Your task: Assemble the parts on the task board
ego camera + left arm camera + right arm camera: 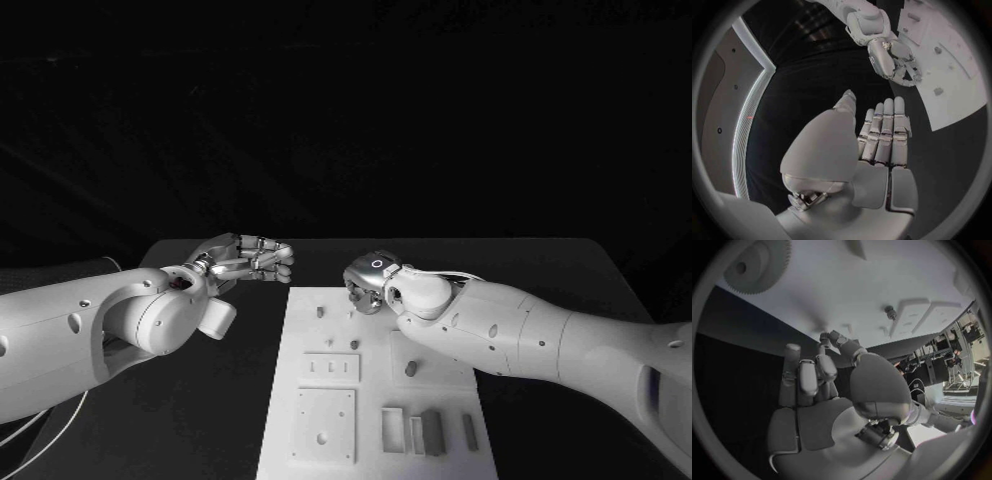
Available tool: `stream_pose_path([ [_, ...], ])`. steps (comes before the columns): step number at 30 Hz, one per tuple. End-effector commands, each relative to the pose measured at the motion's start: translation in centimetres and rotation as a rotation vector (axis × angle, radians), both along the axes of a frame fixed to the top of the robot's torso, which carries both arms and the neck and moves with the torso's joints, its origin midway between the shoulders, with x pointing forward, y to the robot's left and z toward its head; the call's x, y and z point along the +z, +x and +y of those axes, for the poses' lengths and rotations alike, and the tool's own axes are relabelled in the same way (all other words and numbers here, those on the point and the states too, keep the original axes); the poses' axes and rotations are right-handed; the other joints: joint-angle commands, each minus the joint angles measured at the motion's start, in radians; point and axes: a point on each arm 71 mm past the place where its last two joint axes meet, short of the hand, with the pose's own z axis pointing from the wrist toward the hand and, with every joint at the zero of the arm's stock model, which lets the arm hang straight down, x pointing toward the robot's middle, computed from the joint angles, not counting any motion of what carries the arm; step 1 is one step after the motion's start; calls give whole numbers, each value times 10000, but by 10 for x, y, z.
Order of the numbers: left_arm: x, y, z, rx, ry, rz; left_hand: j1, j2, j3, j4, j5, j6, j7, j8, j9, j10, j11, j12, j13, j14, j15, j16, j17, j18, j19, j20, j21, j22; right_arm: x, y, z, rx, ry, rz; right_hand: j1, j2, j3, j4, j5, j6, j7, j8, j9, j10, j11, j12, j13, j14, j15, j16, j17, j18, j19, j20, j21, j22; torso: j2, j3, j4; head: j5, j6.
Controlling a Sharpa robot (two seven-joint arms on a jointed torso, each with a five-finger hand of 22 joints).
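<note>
We take this for a robotics lab: a black table (577,270) stands against dark drapery, and a white task board (378,400) lies at its middle. Beyond the table's edge, the right wrist view shows racks of equipment (942,357).

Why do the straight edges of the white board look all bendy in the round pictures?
In the left wrist view the fisheye lens curves the task board edges beside the right hand; in the right wrist view the board bulges too; in the head view the board keeps straight edges.
</note>
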Motion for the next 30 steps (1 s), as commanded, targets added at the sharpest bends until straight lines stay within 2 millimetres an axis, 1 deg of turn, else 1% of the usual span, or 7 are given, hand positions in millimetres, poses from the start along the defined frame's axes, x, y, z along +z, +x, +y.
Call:
stream_pose_path([
  [1, 3, 0, -1, -21, -8, -109, 103, -10, -49, 12, 31, 67, 247, -50, -15, 18, 23, -38, -16, 44, 3, -40, 17, 140, 85, -9, -60, -11, -1, 1, -1, -102, -1, 144, -63, -216, 50, 44, 53, -262, 108, -166, -100, -46, 118, -71, -73, -33, 115, 16, -66, 125, -26, 2, 11, 181, -1, -6, 7, 2, -9],
  [2, 3, 0, -1, -14, -8, -113, 103, -11, -50, 12, 31, 66, 247, -51, -15, 18, 23, -39, -16, 44, 3, -41, 17, 140, 85, -9, -61, -12, -1, 1, -2, -109, -2, 153, -64, -281, 65, 68, 54, -453, 123, -280, -160, -61, 136, -94, -103, -51, 142, 15, -98, 125, -26, 8, 5, 179, -2, -9, 1, 1, -9],
  [5, 3, 0, 0, -4, -6, -121, 103, -13, -52, 13, 31, 65, 247, -52, -17, 17, 24, -41, -17, 44, 3, -43, 18, 139, 85, -9, -62, -12, -1, 1, -2, -113, 32, 178, -76, -362, 70, 102, 51, -523, 135, -322, -188, -70, 146, -111, -127, -58, 153, 17, -109, 125, -26, 15, 1, 179, -2, -11, -2, 3, -10],
  [16, 4, 0, 0, 27, -2, -144, 108, -12, -56, 12, 31, 65, 247, -54, -22, 17, 26, -48, -19, 45, 4, -50, 23, 138, 87, -10, -67, -15, -1, -1, -2, -55, 79, 248, -76, -324, 95, 168, 48, -410, 130, -262, -180, -42, 143, -74, -100, -37, 161, 38, -89, 125, -17, 18, 4, 182, 1, -7, -3, 8, -13],
  [24, 4, 1, 5, 128, 22, -156, 113, -14, -58, 11, 31, 67, 247, -54, -25, 17, 26, -53, -20, 46, 3, -54, 26, 138, 89, -10, -70, -16, 4, -10, -16, -64, 613, 83, -82, -327, 92, 183, 46, -371, 133, -242, -178, -34, 145, -61, -93, -16, 161, 49, -64, 125, -10, 17, 8, 184, -3, -1, -10, 26, 7],
  [28, 5, 3, 11, 318, 73, -205, 118, -25, -65, 10, 31, 65, 247, -57, -29, 15, 28, -59, -22, 46, 4, -60, 29, 137, 89, -10, -74, -18, 27, -15, -33, -405, 1482, 88, -146, -461, 99, 316, 51, -391, 158, -261, -205, -34, 167, -67, -118, 4, 173, 58, -85, 125, 29, 13, 16, 180, 5, 16, -46, 41, 50],
  [30, 6, 4, 14, 417, 97, -252, 122, -34, -68, 9, 31, 62, 247, -59, -32, 12, 29, -64, -24, 46, 4, -63, 30, 137, 88, -10, -77, -19, 38, -17, -43, -606, 1710, 149, -224, -648, 125, 497, 55, -538, 215, -348, -255, -22, 216, -52, -113, 15, 205, 60, -98, 125, 52, 13, 13, 173, 7, 7, -27, 15, 69],
])
